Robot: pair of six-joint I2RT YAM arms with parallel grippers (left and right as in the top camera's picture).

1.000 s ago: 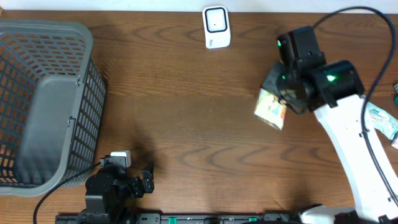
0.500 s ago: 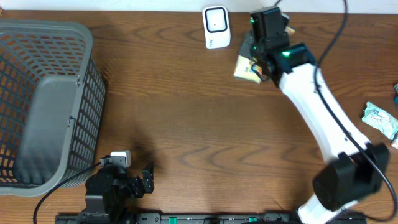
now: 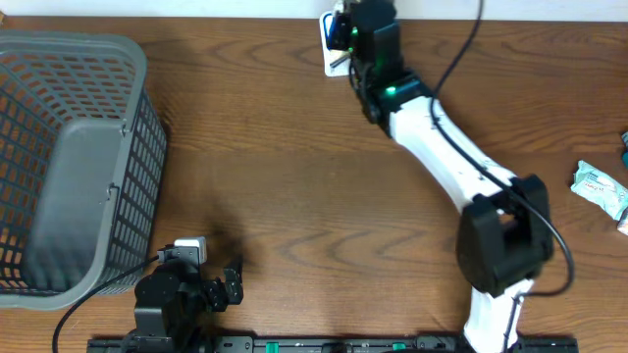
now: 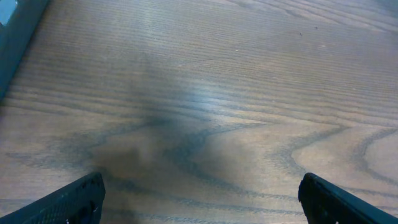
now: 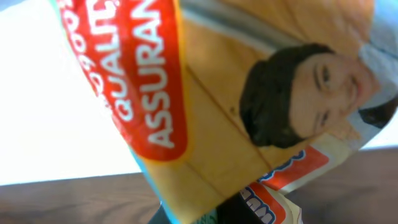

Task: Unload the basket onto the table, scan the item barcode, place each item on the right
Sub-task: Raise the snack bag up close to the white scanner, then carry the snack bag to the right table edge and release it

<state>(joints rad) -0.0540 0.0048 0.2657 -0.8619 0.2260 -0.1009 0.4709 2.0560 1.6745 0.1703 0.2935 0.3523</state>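
Observation:
The item is a yellow-orange snack packet (image 5: 249, 93) with a red band and a printed face, and it fills the right wrist view. My right gripper (image 5: 239, 214) is shut on it, with only a dark bit of finger showing at the packet's lower edge. In the overhead view that gripper (image 3: 355, 27) hangs over the white scanner (image 3: 329, 44) at the table's far edge and hides the packet. No barcode shows in any view. My left gripper (image 3: 224, 284) rests near the front edge, open, with bare wood between its fingertips (image 4: 81, 199).
A grey plastic basket (image 3: 69, 157) stands at the left. A blue-and-white packet (image 3: 601, 188) lies at the right edge. The right arm (image 3: 461, 167) stretches diagonally across the right half of the table.
My right arm has swung left and away from me, carrying the packet from the right-middle of the table to over the scanner. The left arm has not moved.

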